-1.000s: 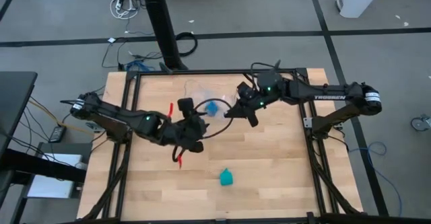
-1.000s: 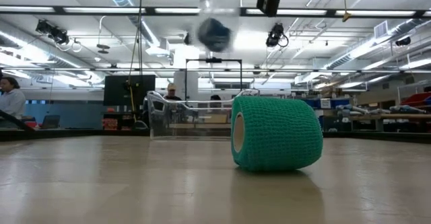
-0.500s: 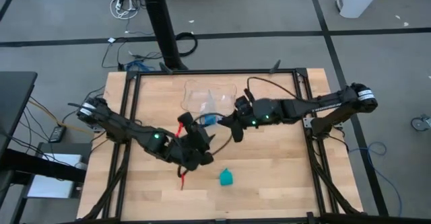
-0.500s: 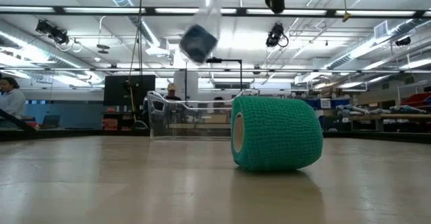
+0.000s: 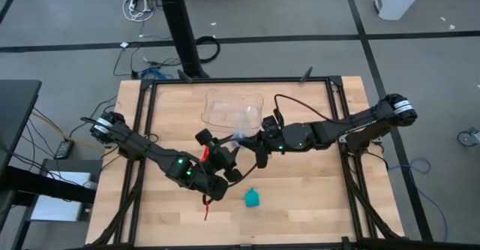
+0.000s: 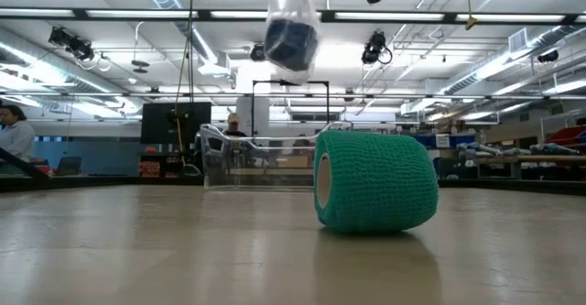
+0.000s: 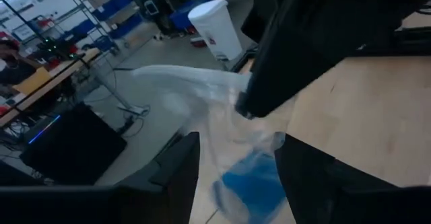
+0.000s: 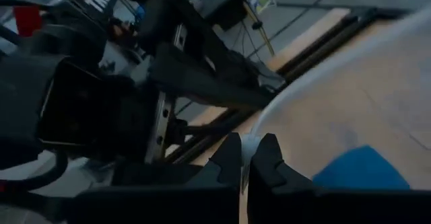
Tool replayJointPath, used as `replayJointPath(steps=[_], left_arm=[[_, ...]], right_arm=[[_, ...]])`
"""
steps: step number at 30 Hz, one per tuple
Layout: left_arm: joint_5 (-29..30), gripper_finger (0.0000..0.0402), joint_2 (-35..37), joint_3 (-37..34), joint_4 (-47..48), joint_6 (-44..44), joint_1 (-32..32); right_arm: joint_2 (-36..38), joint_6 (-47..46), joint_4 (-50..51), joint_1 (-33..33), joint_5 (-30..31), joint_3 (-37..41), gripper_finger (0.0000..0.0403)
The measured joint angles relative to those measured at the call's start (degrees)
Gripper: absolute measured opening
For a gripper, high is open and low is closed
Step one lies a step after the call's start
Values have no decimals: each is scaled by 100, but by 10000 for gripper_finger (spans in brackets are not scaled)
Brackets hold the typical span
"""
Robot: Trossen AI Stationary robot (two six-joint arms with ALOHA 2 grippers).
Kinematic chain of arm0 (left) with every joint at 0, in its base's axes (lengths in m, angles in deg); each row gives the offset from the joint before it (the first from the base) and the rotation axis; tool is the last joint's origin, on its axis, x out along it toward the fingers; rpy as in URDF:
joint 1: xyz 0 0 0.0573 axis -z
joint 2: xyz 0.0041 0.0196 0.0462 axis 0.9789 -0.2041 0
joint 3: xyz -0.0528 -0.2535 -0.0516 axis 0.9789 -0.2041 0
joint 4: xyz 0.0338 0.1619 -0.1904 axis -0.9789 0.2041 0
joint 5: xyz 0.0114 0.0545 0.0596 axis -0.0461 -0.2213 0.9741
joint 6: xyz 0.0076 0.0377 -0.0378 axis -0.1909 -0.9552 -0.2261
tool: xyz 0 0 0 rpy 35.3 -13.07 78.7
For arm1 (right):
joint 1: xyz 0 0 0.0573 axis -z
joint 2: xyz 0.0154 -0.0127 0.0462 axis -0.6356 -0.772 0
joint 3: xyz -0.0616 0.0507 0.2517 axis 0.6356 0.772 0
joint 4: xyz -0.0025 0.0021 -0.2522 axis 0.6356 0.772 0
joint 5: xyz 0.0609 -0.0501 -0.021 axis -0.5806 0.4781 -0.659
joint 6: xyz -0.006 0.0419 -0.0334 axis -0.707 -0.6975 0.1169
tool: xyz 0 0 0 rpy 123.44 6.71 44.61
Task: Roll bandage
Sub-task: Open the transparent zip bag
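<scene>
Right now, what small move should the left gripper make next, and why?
Probably close the left gripper: its open fingers flank the blue roll, which hangs in a clear wrapper pinched by the shut right gripper.

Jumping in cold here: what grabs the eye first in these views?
The teal bandage roll lies on its side on the table's near part, untouched. Above mid-table, the right gripper is shut on a clear plastic bag holding a blue roll, hanging between the open fingers of the left gripper.
</scene>
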Motion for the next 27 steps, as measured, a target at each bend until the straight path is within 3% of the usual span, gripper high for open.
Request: replayJointPath(steps=[8, 18, 23, 27], left_arm=[[-32, 194, 4, 0, 84, -136, -11], [-30, 153, 4, 0, 53, -139, -11], [-30, 118, 4, 0, 50, -215, -11], [-31, 66, 4, 0, 32, -309, -11]], right_arm=[[2, -54, -340, -131, 70, 0, 0], [2, -76, -566, -267, 195, 0, 0], [2, -149, -504, -267, 171, 0, 0], [-55, -163, -494, -267, 21, 0, 1]])
